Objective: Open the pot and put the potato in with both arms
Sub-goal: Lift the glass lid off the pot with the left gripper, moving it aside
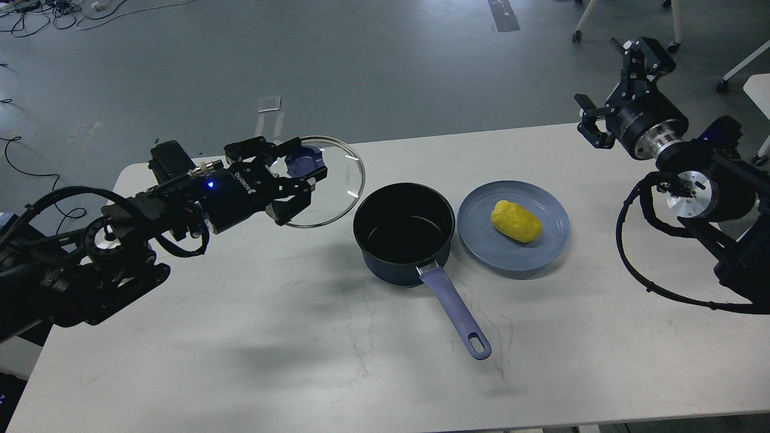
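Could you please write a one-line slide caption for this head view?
Left gripper holds the glass lid beside the open pot; potato waits on its plate.

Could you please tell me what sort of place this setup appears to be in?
Probably a robotics lab: a plain white table on a bare grey floor, loose black cables trailing across it, and wheeled chair legs behind.

- Pot (404, 239): mouth uncovered, open from above.
- Lid (337, 180): held by left hand (287, 186), left of pot, clear of rim.
- Potato (515, 221) on plate (544, 248): unobstructed above.
- Right hand (613, 90): raised, well apart.
- Table (240, 337): front area bare except pot handle (454, 310).
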Controlling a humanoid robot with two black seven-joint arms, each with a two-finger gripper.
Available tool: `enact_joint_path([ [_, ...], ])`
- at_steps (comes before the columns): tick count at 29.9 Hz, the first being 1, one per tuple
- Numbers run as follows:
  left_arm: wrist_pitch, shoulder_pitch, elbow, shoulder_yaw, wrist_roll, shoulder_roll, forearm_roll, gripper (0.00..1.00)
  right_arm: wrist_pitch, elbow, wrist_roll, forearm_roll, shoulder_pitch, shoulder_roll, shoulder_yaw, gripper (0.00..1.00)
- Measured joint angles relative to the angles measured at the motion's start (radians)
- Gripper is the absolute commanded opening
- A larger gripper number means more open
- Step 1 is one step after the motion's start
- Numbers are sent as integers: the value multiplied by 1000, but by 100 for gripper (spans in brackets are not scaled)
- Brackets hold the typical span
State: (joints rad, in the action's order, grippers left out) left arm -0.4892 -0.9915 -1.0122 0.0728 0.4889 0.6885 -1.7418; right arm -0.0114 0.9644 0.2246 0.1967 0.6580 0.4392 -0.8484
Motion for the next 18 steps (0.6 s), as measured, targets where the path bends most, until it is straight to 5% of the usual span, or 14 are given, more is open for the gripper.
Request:
enact_joint_path([
  [18,1,219,12,-1,0,115,4,47,-2,-1,-1,0,-2,9,8,100],
])
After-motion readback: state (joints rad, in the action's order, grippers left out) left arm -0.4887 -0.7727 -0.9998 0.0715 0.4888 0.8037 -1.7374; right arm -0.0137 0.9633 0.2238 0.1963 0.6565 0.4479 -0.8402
